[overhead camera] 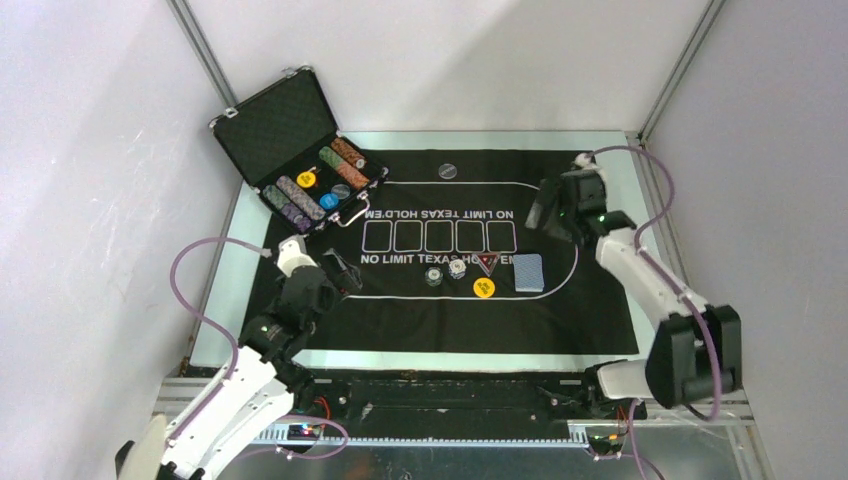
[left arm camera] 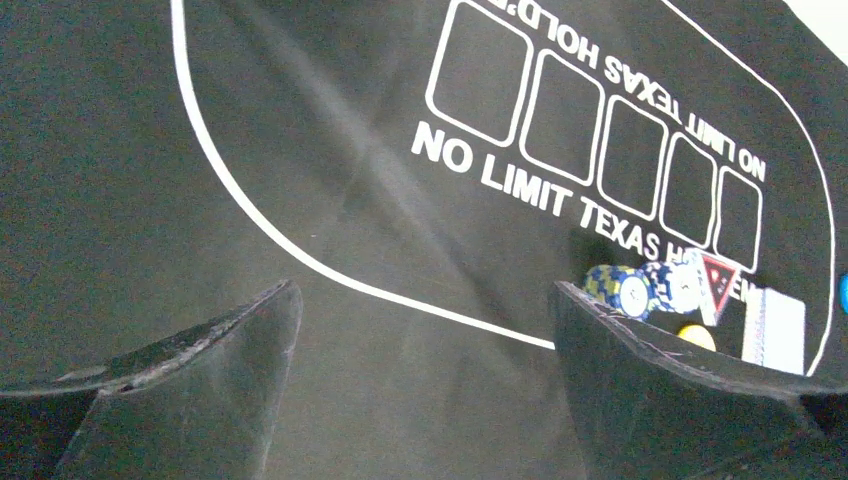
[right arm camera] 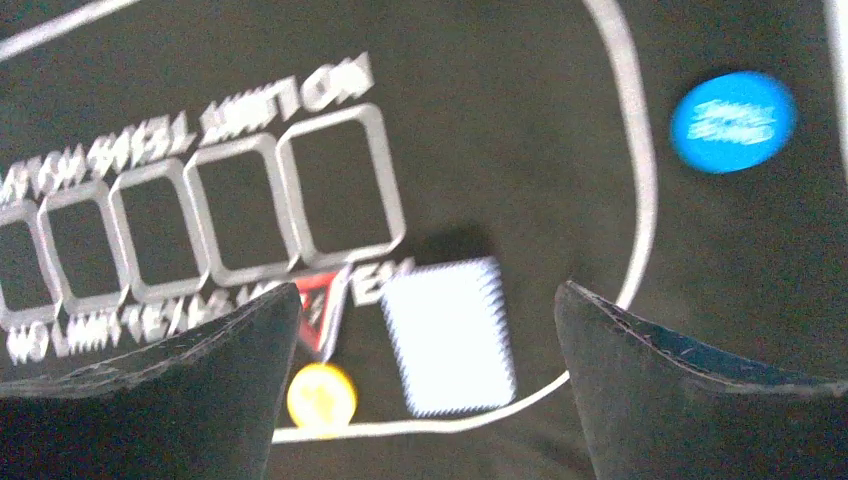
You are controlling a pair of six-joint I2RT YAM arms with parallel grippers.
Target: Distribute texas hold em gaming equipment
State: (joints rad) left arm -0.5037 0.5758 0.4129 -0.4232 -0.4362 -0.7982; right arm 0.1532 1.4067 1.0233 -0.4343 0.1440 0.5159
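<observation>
Two small chip stacks (overhead camera: 445, 272), a red-black triangle marker (overhead camera: 487, 262), a yellow disc (overhead camera: 484, 288) and the blue-backed card deck (overhead camera: 528, 272) lie together on the mat's near middle. A dark disc (overhead camera: 448, 170) lies at the mat's far edge. My left gripper (overhead camera: 342, 272) is open and empty, low over the mat's left part (left arm camera: 425, 300); the chips (left arm camera: 640, 288) are to its right. My right gripper (overhead camera: 550, 212) is open and empty above the mat's right side (right arm camera: 428, 300), with the deck (right arm camera: 450, 335), yellow disc (right arm camera: 321, 396) and a blue disc (right arm camera: 733, 121) below it.
The open black case (overhead camera: 290, 130) stands at the far left with several rows of chips (overhead camera: 300, 200), a yellow disc (overhead camera: 307, 180) and a blue disc (overhead camera: 328, 200) inside. The black mat (overhead camera: 420, 320) has white lettering and five card boxes. White walls enclose the table.
</observation>
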